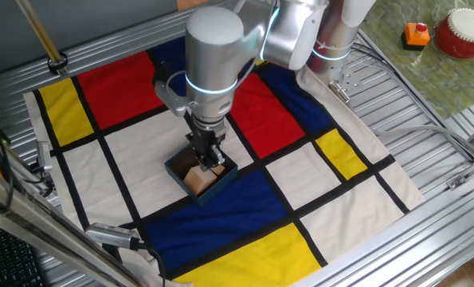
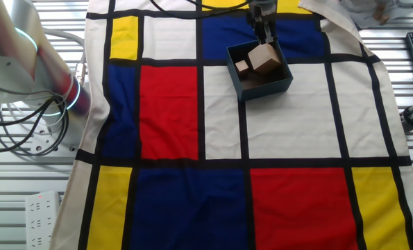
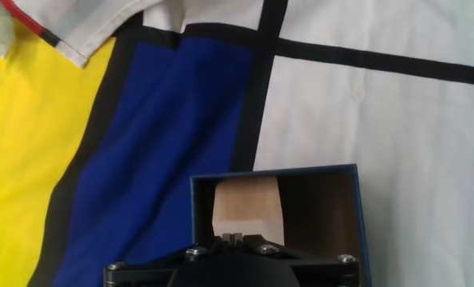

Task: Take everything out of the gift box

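The gift box (image 2: 259, 71) sits on the checked cloth (image 2: 282, 132) near the middle of the tabletop, toward the edge away from the arm's base. The gripper (image 2: 263, 36) is over it, closed and empty above the larger wooden block (image 2: 266, 58), which is tilted. The smaller wooden block (image 2: 242, 67) lies just beside it inside the box.
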`<action>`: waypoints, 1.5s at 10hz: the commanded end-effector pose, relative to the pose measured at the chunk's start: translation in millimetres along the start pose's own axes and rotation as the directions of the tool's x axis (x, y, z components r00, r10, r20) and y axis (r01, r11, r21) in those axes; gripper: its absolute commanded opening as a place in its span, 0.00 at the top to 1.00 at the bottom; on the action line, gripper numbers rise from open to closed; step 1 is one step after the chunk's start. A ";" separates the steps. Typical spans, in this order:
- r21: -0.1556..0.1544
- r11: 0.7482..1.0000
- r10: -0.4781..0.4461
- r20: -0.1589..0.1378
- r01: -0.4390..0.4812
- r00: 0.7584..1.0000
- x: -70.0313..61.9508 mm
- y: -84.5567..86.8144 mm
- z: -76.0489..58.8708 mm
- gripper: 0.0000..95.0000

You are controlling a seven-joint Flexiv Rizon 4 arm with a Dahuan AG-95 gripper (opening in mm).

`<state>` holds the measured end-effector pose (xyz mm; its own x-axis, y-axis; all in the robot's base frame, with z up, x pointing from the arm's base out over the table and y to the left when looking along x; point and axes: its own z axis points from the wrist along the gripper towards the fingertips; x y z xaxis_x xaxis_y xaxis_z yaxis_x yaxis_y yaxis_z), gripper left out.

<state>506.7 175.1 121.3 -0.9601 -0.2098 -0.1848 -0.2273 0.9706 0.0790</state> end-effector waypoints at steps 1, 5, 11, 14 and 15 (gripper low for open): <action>0.001 1.000 -0.018 -0.002 0.018 1.000 0.1 -0.2 -1.3 1.00; 0.009 0.999 -0.046 0.007 0.046 0.999 0.2 -0.5 -1.0 0.60; 0.025 0.997 -0.078 -0.005 0.078 0.997 0.2 -0.5 -1.0 0.40; 0.030 0.998 -0.056 -0.003 0.056 0.998 0.2 -0.5 -1.0 0.60; 0.029 0.997 -0.068 0.003 0.068 0.998 0.2 -0.5 -1.0 0.60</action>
<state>506.1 175.3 122.4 -0.9457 -0.2636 -0.1904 -0.2762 0.9601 0.0426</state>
